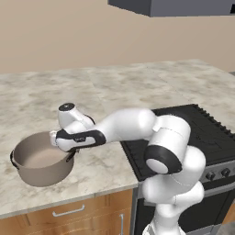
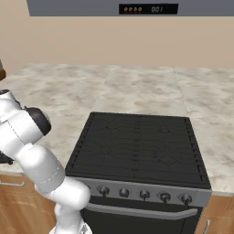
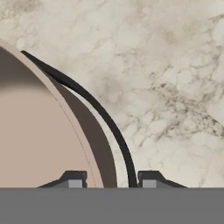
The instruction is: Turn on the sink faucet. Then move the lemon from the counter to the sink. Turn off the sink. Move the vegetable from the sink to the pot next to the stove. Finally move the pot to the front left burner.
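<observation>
Pot (image 1: 40,160): round grey metal, pale inside, standing upright on the desk (image 1: 114,87) left of the stove (image 1: 202,133), near the desk's front edge, with a strip of bare marbled stone between its base and that edge; a dark handle shows on its left side; nothing can be made out inside it from the left base view. Tool (image 3: 109,181): poised at the pot's right rim; in the hand view its two dark fingertips (image 3: 74,178) stand one on each side of the rim and the thin black handle loop, one over the pale inside and the other over the stone outside, narrowly set and not yet closed on that rim; in the left base view the hand covers the contact point. Stove: flat black cooktop with ridged grates, knobs (image 2: 144,194) along its front; all four burners bare, its left edge just beside the pot's stretch of desk. Open room: broad bare stone behind and left of the pot, and more beyond the stove's right side; range hood (image 2: 137,8) overhanging well above the cooktop. Arm (image 1: 137,126): reaching leftward across the stove's front left corner.
</observation>
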Robot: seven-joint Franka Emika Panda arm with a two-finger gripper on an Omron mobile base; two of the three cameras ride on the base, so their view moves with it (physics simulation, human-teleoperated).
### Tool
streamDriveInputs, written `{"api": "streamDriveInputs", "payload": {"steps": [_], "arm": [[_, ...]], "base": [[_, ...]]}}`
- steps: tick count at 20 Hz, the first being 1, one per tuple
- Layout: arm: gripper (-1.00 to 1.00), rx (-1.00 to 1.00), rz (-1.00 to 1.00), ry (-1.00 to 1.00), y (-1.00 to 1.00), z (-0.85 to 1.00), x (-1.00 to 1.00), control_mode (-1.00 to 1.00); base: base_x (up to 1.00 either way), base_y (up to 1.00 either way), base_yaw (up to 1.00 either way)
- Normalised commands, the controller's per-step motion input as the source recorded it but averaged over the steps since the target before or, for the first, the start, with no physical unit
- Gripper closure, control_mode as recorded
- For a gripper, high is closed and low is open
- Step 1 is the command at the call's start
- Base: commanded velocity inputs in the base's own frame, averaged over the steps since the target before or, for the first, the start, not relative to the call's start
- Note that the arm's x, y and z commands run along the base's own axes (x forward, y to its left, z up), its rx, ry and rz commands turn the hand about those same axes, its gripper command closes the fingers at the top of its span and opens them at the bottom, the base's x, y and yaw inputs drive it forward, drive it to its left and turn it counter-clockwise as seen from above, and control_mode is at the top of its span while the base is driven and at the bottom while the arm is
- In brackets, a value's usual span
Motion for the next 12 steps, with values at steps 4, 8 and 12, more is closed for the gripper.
{"api": "streamDriveInputs", "payload": {"steps": [4, 8, 12], "arm": [[1.00, 0.00, -0.06, -0.09, -0.07, 0.08, -0.05, -1.00], [1.00, 0.02, -0.24, -0.13, -0.38, 0.37, -0.29, -1.00], [1.00, 0.08, -0.35, -0.06, -0.65, 0.43, -0.24, -1.00]], "base": [[0.00, 0.00, 0.00], [0.00, 0.00, 0.00], [0.00, 0.00, 0.00]]}}
